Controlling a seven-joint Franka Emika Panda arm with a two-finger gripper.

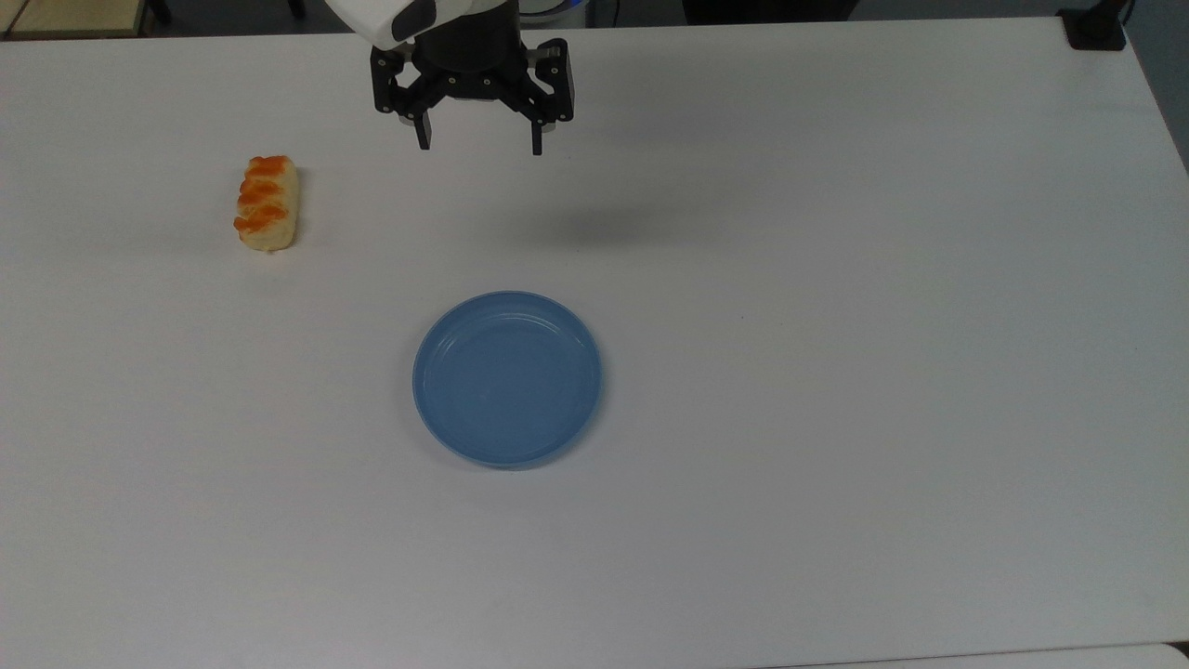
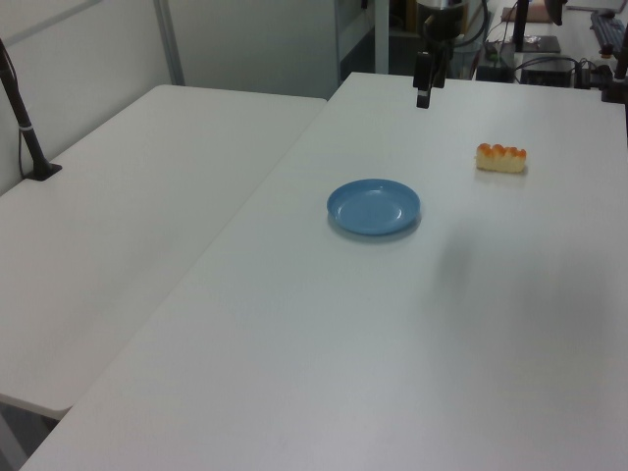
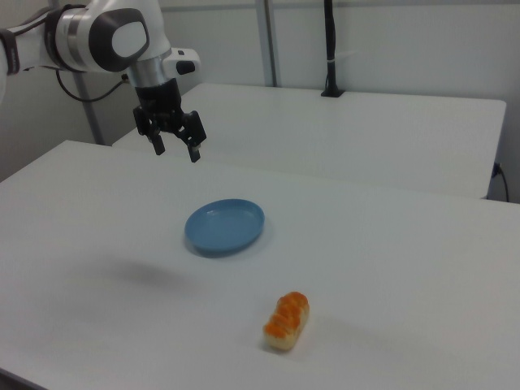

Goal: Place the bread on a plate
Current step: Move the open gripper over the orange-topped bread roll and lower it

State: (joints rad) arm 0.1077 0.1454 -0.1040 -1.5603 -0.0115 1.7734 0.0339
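my arm (image 1: pixel 399 14) is running off the top edge in the top view, so everything above my wrist is getting cut away. in the left view my gripper (image 2: pixel 423 90) is showing edge-on, one finger covering the other. the table (image 1: pixel 836 279) is running past the frame edges.

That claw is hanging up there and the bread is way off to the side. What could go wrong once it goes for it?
The bread is small and rounded, so the open claw might close off-centre and nudge it aside. It also looks soft and could get squashed. The plate is shallow, so a drop near its rim might let the bread roll off.
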